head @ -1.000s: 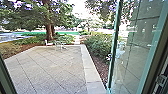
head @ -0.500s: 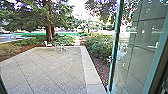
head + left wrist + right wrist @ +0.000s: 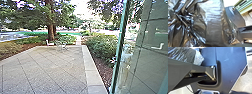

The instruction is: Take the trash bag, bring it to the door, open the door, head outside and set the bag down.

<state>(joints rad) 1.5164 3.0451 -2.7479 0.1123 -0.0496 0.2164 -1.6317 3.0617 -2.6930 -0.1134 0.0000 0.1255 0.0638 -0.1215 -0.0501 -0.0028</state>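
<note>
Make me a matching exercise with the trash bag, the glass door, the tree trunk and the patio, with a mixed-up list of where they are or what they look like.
Things:
1. Trash bag
2. Glass door
3. Tree trunk
4. Patio

Descriptions:
A. Brown, rising beyond the paving's far edge
B. Gray, crossed by straight lines
C. See-through, with a green edge, on the right of the head view
D. Creased and shiny, large in the left wrist view

Right pairs: 1-D, 2-C, 3-A, 4-B
</note>
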